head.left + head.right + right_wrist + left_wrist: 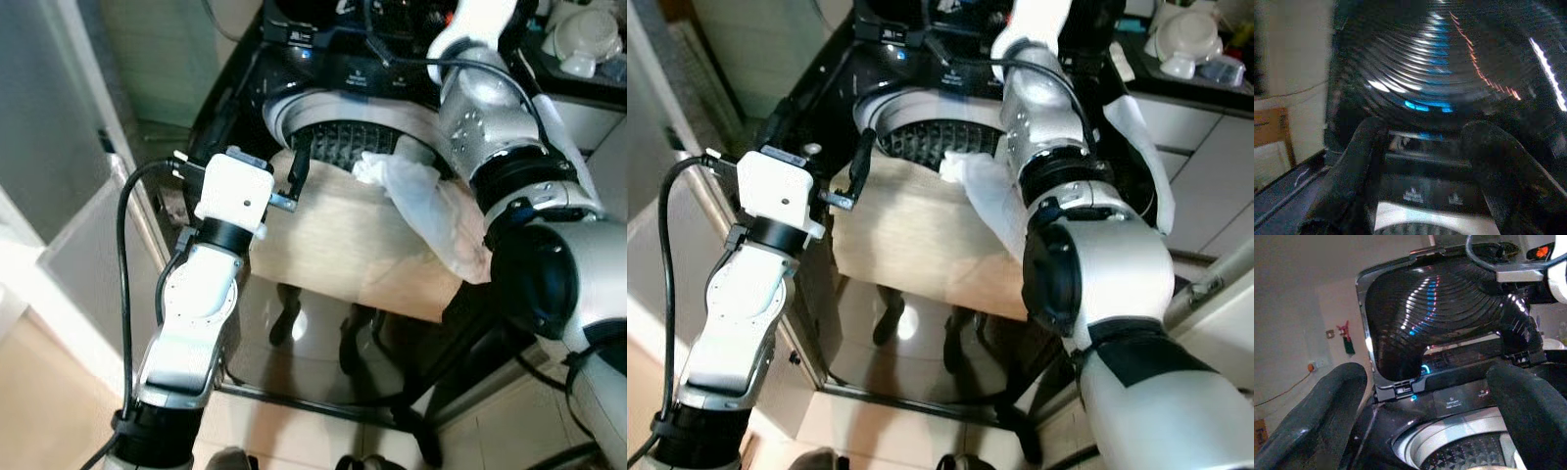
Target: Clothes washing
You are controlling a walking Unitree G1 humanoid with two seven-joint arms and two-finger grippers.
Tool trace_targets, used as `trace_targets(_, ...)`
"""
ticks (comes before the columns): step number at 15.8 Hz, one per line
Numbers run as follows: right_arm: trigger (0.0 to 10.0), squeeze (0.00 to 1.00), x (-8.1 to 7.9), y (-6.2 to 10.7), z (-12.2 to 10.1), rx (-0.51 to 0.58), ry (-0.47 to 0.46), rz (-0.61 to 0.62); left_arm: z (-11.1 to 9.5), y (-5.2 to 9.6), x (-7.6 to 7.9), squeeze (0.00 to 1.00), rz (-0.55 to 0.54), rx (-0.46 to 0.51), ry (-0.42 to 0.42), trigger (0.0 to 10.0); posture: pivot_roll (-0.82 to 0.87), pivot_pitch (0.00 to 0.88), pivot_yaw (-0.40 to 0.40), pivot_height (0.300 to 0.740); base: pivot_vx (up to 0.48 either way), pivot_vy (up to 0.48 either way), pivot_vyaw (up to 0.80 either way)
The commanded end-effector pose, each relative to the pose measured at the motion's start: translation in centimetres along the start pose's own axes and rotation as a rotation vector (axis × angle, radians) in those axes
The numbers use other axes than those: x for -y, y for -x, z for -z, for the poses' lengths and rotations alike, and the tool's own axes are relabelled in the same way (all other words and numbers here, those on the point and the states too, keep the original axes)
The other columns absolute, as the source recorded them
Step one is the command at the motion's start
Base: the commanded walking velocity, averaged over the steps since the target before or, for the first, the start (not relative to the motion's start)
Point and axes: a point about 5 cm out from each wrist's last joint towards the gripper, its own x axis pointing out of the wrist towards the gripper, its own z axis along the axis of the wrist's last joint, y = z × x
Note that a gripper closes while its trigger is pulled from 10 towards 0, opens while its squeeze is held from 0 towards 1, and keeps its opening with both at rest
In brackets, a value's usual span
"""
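Meanwhile, at a top-loading washer (323, 69) with its dark ribbed lid (1444, 318) raised, the robot leans over a pale wooden table (333, 245) pushed against the machine's near edge. A white cloth (421, 201) lies on the table's far right part, its upper end bunched at the rim of the drum (343, 147) and its lower end trailing toward the table's near right edge. The cloth is not yet inside the drum.

The left gripper (298, 176) hovers well above the table's far left corner, beside the drum opening, its two black fingers (1327, 411) spread wide and holding nothing. The right arm reaches far over the cloth toward the washer's control panel (1464, 399); the right gripper (1422, 166) points at the lid and panel, its fingers (1359, 166) apart with nothing between them.

As a judgement, the step in hand is loading the cloth, and little of the task is done. To do it well, the nearer gripper should come down on the bunched upper end, close on a thick fold rather than a single edge, then lift high enough for the trailing end to clear the rim before letting go over the drum's middle. A low lift could leave the tail draped over the rim or dragged off the table. The right arm would do best to stay clear of the lid, which stands just beyond its fingers.
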Motion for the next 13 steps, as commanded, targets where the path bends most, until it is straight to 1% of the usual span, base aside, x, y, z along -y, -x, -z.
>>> trace_targets(1,10.0,0.00,0.9,1.0,1.0,0.037,0.033,-0.066,0.4,0.3,0.1,0.00,0.009,-0.027,0.009,10.0,0.11,0.000,-0.067,0.740,0.000,0.000,0.00)
trace_targets(2,10.0,0.00,3.0,2.8,1.8,0.104,0.018,-0.009,0.6,0.1,0.2,0.00,0.021,-0.030,0.015,10.0,0.09,0.000,-0.062,0.740,0.000,0.000,0.00)
trace_targets(3,10.0,0.00,3.6,3.4,2.1,0.121,0.014,0.025,0.7,0.1,0.2,0.00,0.025,-0.028,0.016,10.0,0.09,0.000,-0.059,0.740,0.000,0.000,0.00)
trace_targets(4,10.0,0.00,4.0,8.0,4.8,0.196,0.160,0.106,0.5,-0.5,0.3,0.00,0.040,-0.011,0.020,10.0,0.06,0.000,-0.045,0.740,0.000,0.000,0.00)
trace_targets(5,10.0,0.00,3.5,9.3,5.6,0.199,0.194,0.094,0.5,-0.6,0.3,0.00,0.045,-0.010,0.020,10.0,0.05,0.000,-0.038,0.740,0.000,0.000,0.00)
trace_targets(6,10.0,0.00,2.2,11.4,6.5,0.198,0.223,0.037,0.6,-0.6,0.4,0.00,0.052,-0.010,0.023,10.0,0.03,0.000,-0.028,0.740,0.000,0.000,0.00)
trace_targets(7,10.0,0.00,1.8,13.3,6.3,0.214,0.227,0.034,0.5,-0.6,0.5,0.00,0.061,-0.009,0.025,10.0,0.03,0.000,-0.022,0.740,0.000,0.000,0.00)
trace_targets(8,10.0,0.00,1.9,15.2,5.9,0.223,0.233,0.040,0.5,-0.5,0.6,0.00,0.070,-0.007,0.022,10.0,0.03,0.000,-0.022,0.740,0.000,0.000,0.00)
trace_targets(9,10.0,0.00,2.1,17.0,6.1,0.202,0.252,0.032,0.4,-0.4,0.6,0.00,0.073,-0.007,0.021,10.0,0.02,0.011,-0.021,0.740,0.000,0.000,0.00)
trace_targets(10,10.0,0.00,2.2,17.9,6.6,0.171,0.264,0.022,0.4,-0.3,0.5,0.00,0.072,-0.008,0.021,10.0,0.02,0.018,-0.022,0.740,0.000,0.000,0.00)
trace_targets(11,10.0,0.00,2.5,20.0,8.0,0.101,0.296,-0.010,0.5,-0.2,0.4,0.00,0.070,-0.010,0.021,10.0,0.02,0.022,-0.024,0.740,0.000,0.000,0.00)
trace_targets(12,10.0,0.00,2.6,21.8,10.2,0.006,0.329,-0.035,0.4,-0.1,0.4,0.00,0.067,-0.010,0.022,10.0,0.02,0.027,-0.030,0.740,0.000,0.000,0.00)
trace_targets(13,10.0,0.00,2.7,22.3,11.4,-0.032,0.348,-0.048,0.4,-0.1,0.5,0.00,0.065,-0.011,0.022,10.0,0.03,0.026,-0.031,0.740,0.000,0.000,0.00)
